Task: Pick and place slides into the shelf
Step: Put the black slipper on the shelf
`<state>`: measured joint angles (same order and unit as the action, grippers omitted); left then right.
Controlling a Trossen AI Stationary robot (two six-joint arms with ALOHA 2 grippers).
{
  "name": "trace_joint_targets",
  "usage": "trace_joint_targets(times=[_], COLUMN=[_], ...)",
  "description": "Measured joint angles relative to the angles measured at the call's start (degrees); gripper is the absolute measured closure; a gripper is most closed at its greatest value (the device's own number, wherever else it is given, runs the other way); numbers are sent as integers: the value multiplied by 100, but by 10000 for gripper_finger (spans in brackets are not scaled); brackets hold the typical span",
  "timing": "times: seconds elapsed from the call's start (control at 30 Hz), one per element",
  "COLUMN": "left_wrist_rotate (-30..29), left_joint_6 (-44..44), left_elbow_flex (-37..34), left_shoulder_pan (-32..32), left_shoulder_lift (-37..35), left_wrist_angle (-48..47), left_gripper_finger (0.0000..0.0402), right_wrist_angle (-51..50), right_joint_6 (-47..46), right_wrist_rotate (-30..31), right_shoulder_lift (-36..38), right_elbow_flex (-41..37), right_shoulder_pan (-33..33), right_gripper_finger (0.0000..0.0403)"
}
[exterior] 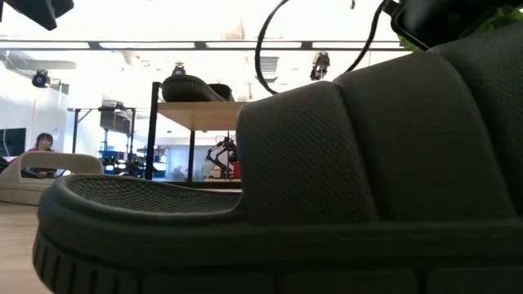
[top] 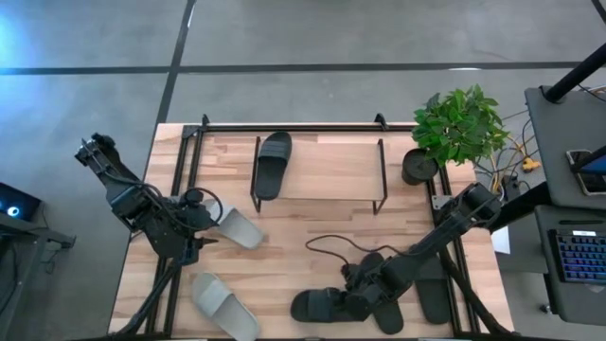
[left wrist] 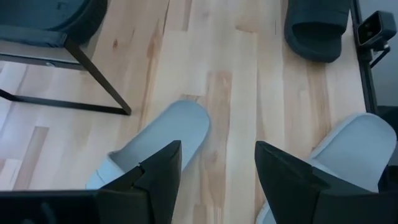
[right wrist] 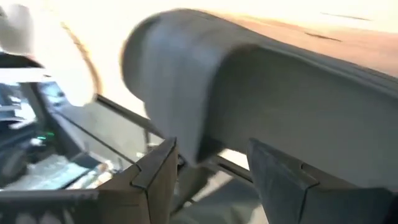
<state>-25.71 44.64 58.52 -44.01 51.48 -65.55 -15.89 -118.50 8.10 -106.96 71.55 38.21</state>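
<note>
One dark slide lies sole down on the shelf's wooden top board, and it shows in the low view too. Two light grey slides lie on the table, one right by my left gripper and one near the near edge. My left gripper is open above the table between them. Three dark slides lie at the near right. My right gripper is open at the strap of the leftmost one. My right gripper stands open with its fingers on either side of the lower edge of the dark slide's strap. I cannot tell whether they touch it. The slide rests on the table.
A potted plant and a dark pot stand by the shelf's right end. A black cable loops over the table's middle. One dark slide fills the low view. Bare wood lies between the shelf and the near slides.
</note>
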Motion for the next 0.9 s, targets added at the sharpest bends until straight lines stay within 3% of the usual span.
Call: trace_joint_targets(times=[0.1,0.9], left_wrist_rotate=[8,-31], left_joint_6=[2,-4], left_elbow_flex=[-5,-7], left_shoulder_pan=[0,2], left_shoulder_lift=[0,-37], left_wrist_angle=[24,3], left_gripper_finger=[212,212], right_wrist_angle=[-25,6], right_joint_6=[2,325], right_wrist_rotate=[232,249], right_shoulder_lift=[-2,-7], right_elbow_flex=[-17,-162], right_shoulder_pan=[-44,-238], right_gripper_finger=[218,218])
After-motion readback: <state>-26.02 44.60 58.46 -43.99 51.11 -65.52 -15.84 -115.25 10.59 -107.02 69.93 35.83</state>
